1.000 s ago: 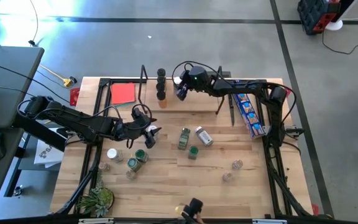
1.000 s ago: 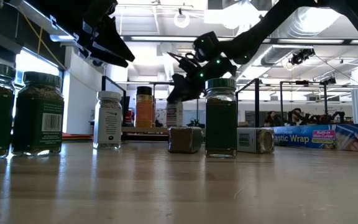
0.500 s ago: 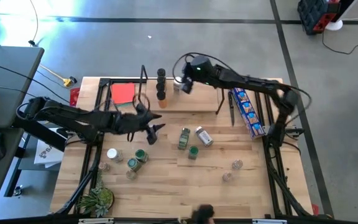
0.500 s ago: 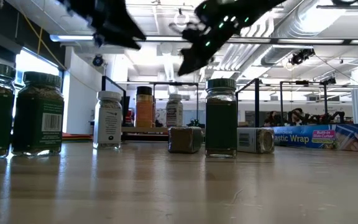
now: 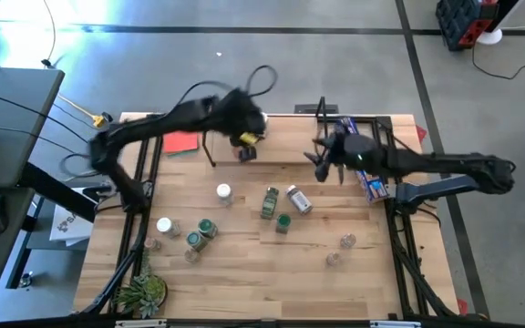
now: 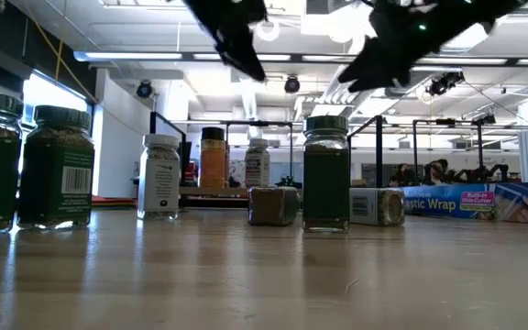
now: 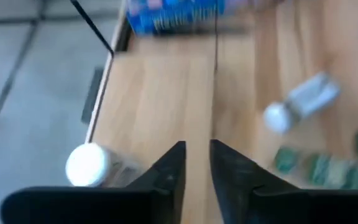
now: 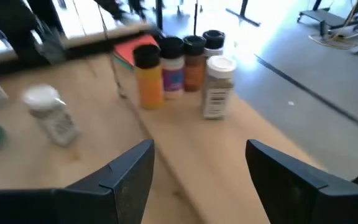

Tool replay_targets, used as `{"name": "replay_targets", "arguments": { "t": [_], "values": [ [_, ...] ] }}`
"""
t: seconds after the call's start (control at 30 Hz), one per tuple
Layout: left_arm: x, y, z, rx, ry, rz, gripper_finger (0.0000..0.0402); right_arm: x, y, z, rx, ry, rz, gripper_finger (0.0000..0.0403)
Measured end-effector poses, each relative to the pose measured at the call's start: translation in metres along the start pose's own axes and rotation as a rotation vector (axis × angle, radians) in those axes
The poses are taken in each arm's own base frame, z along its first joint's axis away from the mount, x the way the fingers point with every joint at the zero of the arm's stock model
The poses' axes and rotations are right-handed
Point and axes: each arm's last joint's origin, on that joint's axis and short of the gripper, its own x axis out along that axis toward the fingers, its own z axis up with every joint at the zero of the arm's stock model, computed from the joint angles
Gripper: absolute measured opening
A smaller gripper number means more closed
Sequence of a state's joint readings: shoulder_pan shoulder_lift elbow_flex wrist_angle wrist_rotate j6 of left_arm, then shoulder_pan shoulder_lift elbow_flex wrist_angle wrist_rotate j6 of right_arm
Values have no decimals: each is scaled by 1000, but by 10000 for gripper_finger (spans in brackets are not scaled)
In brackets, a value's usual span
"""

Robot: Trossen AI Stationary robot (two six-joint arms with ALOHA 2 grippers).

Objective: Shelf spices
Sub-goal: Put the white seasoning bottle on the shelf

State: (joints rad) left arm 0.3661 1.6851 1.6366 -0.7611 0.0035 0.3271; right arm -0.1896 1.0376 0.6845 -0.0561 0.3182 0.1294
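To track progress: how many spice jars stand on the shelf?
5, clustered on the shelf: yellow jar, blue-labelled jar, amber jar, black-lidded jar behind, white-lidded jar nearest. Others may be hidden.

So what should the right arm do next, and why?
Probably lower the right tool, open and empty, toward the white-lidded jar lying on its side nearby. Loose jars sit off the shelf, and the left tool hangs over the shelf.

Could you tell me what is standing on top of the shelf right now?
On the shelf, a cluster of spice jars stands upright: a yellow one, darker black-lidded ones and a white-lidded one. From above, the left arm covers most of them.
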Motion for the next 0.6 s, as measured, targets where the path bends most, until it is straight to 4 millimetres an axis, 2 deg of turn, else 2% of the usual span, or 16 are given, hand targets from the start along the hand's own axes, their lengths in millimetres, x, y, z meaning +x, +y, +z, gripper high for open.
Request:
{"name": "replay_targets", "arguments": {
  "t": [0.13, 0.2, 0.3, 0.47, 0.6],
  "values": [
    [29, 35, 12, 69, 174, -29, 24, -8, 13, -36, 98, -50, 23, 247],
    [42, 51, 14, 84, 206, -12, 8, -8, 18, -51, 128, -55, 13, 247],
    [54, 71, 14, 97, 231, 16, 4, -9, 22, -67, 167, -36, -10, 247],
    [70, 95, 1, 74, 257, 20, 1, -13, 29, -73, 182, -36, -8, 247],
    [84, 106, -11, 39, 282, 4, 1, -15, 32, -72, 156, -53, 11, 247]
  ]
}}
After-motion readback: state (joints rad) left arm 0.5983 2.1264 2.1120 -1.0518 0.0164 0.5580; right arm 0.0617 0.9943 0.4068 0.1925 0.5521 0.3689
